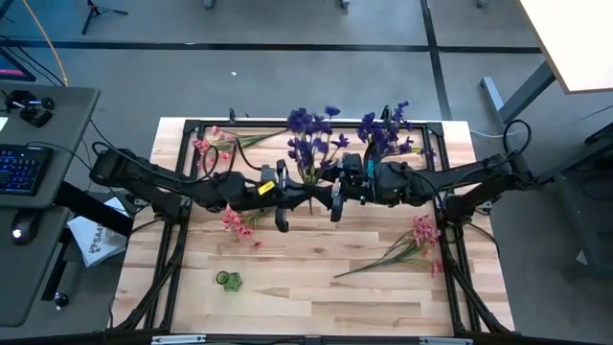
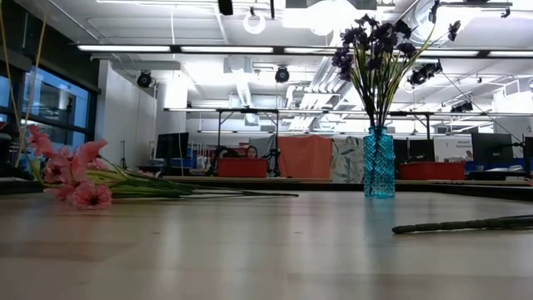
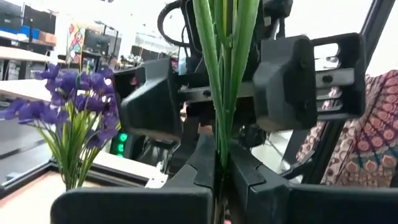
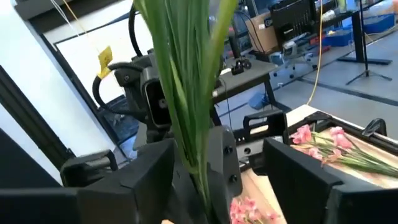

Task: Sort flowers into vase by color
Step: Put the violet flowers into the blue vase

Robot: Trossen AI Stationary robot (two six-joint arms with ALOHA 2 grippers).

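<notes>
While the light wooden table [image 1: 316, 287] carries everything, the step in hand looks like a pass of one sprig between the two dark arms, which meet over its middle. The left hand [image 3: 219, 168] is pinched tight on the long green stems of the purple-blossomed artificial sprig [image 1: 311, 144], its blossoms pointing to 12 o'clock. The right hand [image 4: 221, 177] stands wide open with a finger on either side of those same stems, gripping nothing.

To do this well, I would close the right hand squarely on the whole bundle of stems, clear of the left fingers, and release the left only once that grip is firm; thin stems can slip or splay.

The ribbed teal glass vase [image 2: 379, 162], at about 1 o'clock, already holds purple blossoms, so the sprig should go in upright, stems first, without knocking it over.

Pink-blossomed sprigs lie flat at 11 o'clock [image 1: 215, 141], near 8 o'clock [image 1: 239, 222] and at 4 o'clock [image 1: 420, 237]. A small green object [image 1: 228, 280] lies at 7 o'clock.
</notes>
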